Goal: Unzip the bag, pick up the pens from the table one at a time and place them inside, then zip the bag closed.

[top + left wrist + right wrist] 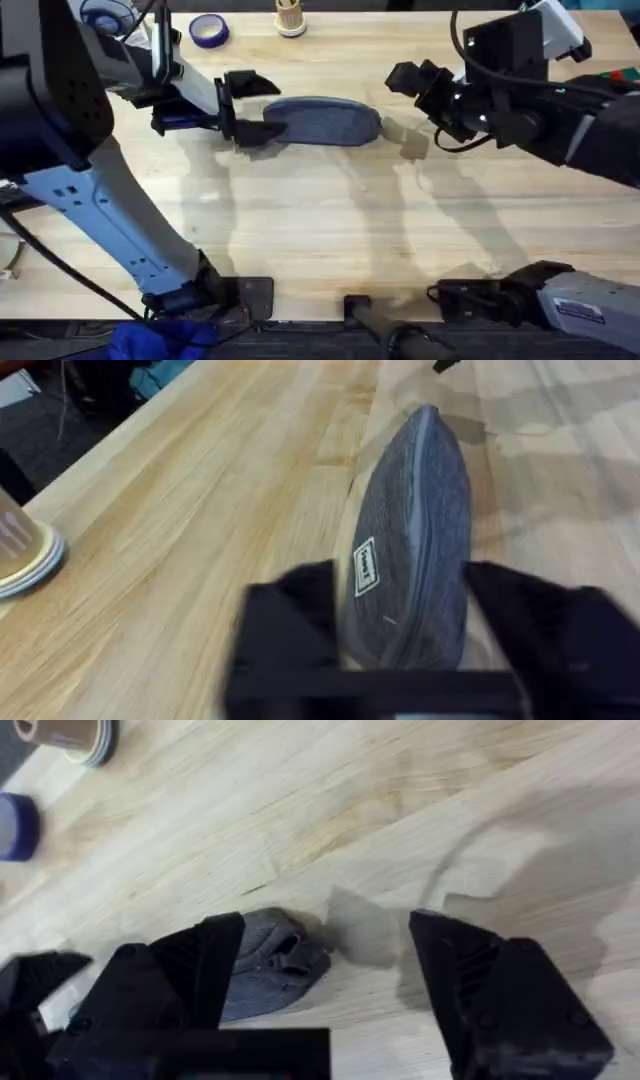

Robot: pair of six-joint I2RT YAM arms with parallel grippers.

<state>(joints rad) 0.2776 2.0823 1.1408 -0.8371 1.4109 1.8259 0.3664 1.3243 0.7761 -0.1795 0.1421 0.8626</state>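
The blue-grey bag point(325, 120) lies flat on the table point(320, 230) toward the back, its zip line running along its length. My left gripper point(268, 108) is open and straddles the bag's left end, one black finger on each side of the bag point(410, 550). My right gripper point(405, 92) hangs open just beyond the bag's right end. In the right wrist view the puckered end of the bag point(275, 965) lies beside one of the fingers point(200, 970). The pens are out of view.
A blue tape roll point(208, 30) and a beige cup-like holder point(290, 18) stand at the table's back edge. Another pale round object point(20, 555) sits near the left edge. Bare planks stretch in front of the bag.
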